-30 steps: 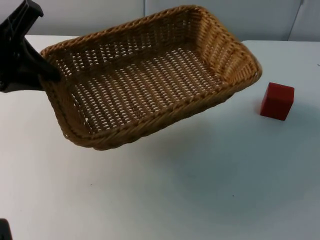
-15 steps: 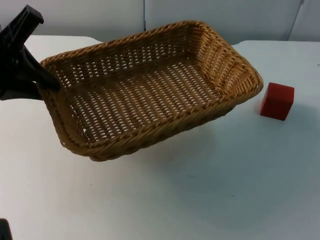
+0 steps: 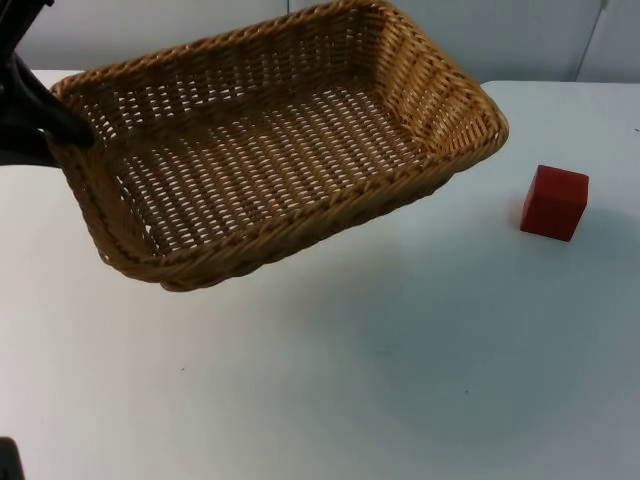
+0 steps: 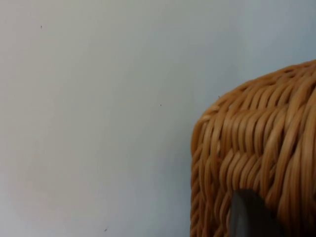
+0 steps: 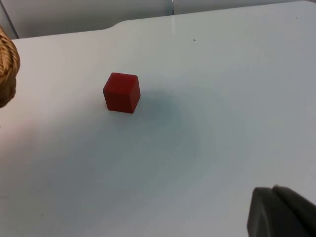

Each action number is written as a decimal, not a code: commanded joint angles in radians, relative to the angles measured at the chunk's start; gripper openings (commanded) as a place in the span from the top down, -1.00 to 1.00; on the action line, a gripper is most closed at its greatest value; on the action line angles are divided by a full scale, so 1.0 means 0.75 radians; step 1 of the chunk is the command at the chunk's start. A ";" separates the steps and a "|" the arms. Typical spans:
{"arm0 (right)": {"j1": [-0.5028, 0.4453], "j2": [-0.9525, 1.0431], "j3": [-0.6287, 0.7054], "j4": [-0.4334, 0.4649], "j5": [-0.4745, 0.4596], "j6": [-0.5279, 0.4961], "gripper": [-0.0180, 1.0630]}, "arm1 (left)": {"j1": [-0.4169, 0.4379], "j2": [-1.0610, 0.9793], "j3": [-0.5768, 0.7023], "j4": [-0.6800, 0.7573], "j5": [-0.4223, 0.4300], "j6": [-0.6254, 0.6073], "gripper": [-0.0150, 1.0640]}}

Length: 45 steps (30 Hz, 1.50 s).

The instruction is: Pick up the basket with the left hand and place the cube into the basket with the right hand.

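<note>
A brown wicker basket (image 3: 300,215) hangs tilted above the white table, with nothing inside. My left gripper (image 3: 58,132) is shut on its left short rim. In the left wrist view the basket's woven wall (image 4: 256,143) is right at the gripper, with one black fingertip (image 4: 251,215) pressed against it. A red cube (image 3: 554,202) rests on the table to the right of the basket, apart from it. In the right wrist view the red cube (image 5: 121,92) lies some way ahead of my right gripper (image 5: 279,213), and a corner of the basket (image 5: 7,69) sits beside it.
The white table top (image 3: 400,380) stretches open in front of the basket and around the cube. The grey partition wall (image 3: 520,35) closes off the far edge behind them.
The left gripper has carried the basket up and to the left, so it sits higher in the top view. The cube has not moved.
</note>
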 commanded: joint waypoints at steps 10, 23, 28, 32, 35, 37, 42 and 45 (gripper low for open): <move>0.001 -0.006 0.010 0.004 -0.005 0.000 0.97 | 0.001 -0.021 -0.010 -0.035 0.118 -0.008 0.98; 0.001 -0.006 0.010 0.004 -0.005 0.000 0.97 | 0.001 -0.021 -0.010 -0.042 0.207 -0.003 0.98; 0.001 -0.006 0.010 0.004 -0.005 0.000 0.97 | 0.001 -0.021 -0.010 -0.042 0.207 -0.003 0.98; 0.001 -0.006 0.010 0.004 -0.005 0.000 0.97 | 0.001 -0.021 -0.010 -0.042 0.207 -0.003 0.98; 0.001 -0.006 0.010 0.004 -0.005 0.000 0.97 | 0.001 -0.021 -0.010 -0.042 0.204 -0.003 0.98; 0.001 -0.006 0.010 0.004 -0.005 0.000 0.97 | 0.001 -0.021 -0.010 -0.042 0.204 -0.003 0.98; 0.001 -0.006 0.010 0.004 -0.005 0.000 0.97 | 0.001 -0.021 -0.010 -0.042 0.204 -0.003 0.98; 0.001 -0.006 0.010 0.004 -0.005 0.000 0.97 | 0.001 -0.021 -0.010 -0.042 0.204 -0.003 0.98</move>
